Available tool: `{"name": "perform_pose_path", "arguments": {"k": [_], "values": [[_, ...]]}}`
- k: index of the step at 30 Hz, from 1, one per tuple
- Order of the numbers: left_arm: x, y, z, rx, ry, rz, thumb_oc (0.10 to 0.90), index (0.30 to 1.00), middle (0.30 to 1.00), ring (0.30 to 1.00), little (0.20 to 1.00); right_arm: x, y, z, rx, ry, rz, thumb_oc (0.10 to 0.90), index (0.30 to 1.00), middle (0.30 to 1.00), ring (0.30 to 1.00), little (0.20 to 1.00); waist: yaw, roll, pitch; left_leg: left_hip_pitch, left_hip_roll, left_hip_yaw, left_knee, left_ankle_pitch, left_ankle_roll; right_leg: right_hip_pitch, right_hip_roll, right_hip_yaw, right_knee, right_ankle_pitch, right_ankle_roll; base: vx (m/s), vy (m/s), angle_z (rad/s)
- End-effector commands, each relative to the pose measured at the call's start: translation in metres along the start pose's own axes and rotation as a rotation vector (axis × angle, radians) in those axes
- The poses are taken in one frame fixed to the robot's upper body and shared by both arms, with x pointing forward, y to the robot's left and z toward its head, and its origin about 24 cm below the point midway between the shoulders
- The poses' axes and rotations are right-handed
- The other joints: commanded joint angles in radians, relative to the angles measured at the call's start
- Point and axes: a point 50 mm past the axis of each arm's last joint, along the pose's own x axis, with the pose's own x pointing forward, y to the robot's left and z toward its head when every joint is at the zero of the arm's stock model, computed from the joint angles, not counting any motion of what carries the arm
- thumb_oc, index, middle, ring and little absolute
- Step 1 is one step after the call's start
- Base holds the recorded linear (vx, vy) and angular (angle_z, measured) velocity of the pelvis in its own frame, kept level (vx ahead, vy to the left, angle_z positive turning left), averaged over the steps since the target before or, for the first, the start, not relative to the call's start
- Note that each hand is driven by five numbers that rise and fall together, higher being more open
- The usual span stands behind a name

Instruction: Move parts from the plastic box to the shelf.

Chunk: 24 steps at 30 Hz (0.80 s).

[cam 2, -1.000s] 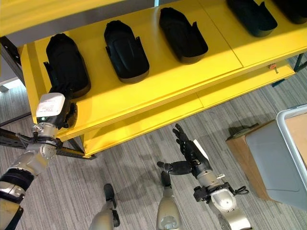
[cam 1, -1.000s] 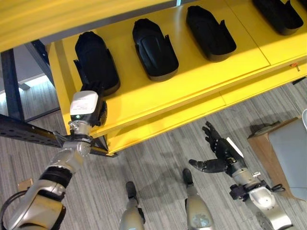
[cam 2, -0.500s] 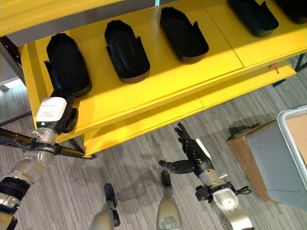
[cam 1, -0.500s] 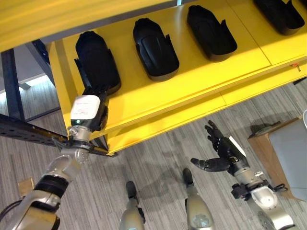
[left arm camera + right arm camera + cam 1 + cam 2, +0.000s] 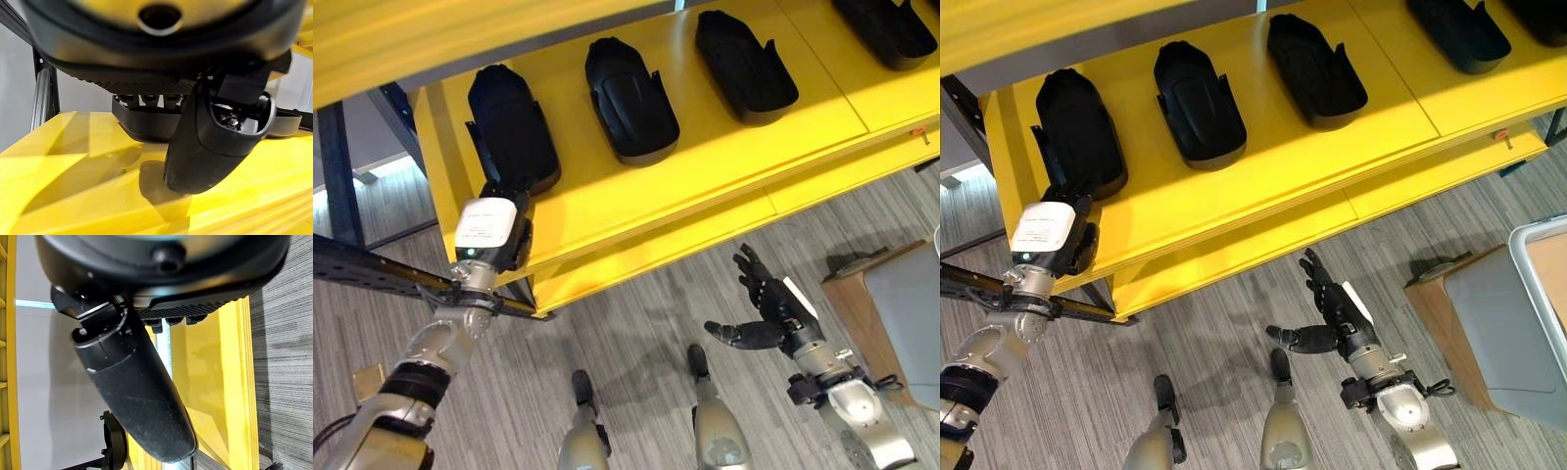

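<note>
Part: black part (image 5: 512, 132) on shelf (image 5: 607, 211), looks stiff, light; I'd grip its rim.
My left hand (image 5: 499, 220): fingers straight, touching it.
My right hand (image 5: 766, 311): relaxed, empty.

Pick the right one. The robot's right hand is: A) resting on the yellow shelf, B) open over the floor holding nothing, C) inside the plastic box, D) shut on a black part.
B: the right hand hangs over the grey floor with fingers spread and nothing in it, below the yellow shelf.
</note>
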Motion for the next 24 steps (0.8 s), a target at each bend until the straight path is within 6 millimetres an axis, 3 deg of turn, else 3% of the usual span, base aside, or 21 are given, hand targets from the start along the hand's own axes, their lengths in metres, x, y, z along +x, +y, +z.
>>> {"name": "perform_pose_path", "arguments": {"k": [1,24], "values": [[0.002,0.029,-0.029,0.14,0.023,0.059,0.9,1.0,1.0,1.0,1.0,0.003,-0.003,0.043,-0.024,-0.228,0.014,0.9,1.0,1.0,1.0,1.0,0.005,-0.029,-0.069,-0.049,0.02,-0.03,0.135,-0.072,0.015,-0.044,-0.004,-0.006,0.117,-0.069,-0.028,0.0,0.0,0.0],[-0.007,0.031,-0.018,0.135,-0.094,-0.001,0.9,1.0,1.0,1.0,1.0,0.0,-0.005,0.04,-0.025,-0.217,0.003,0.9,1.0,1.0,1.0,1.0,0.008,-0.025,-0.065,-0.051,0.018,-0.032,0.134,-0.071,0.016,-0.043,-0.004,-0.008,0.121,-0.071,-0.028,0.0,0.0,0.0]]}}
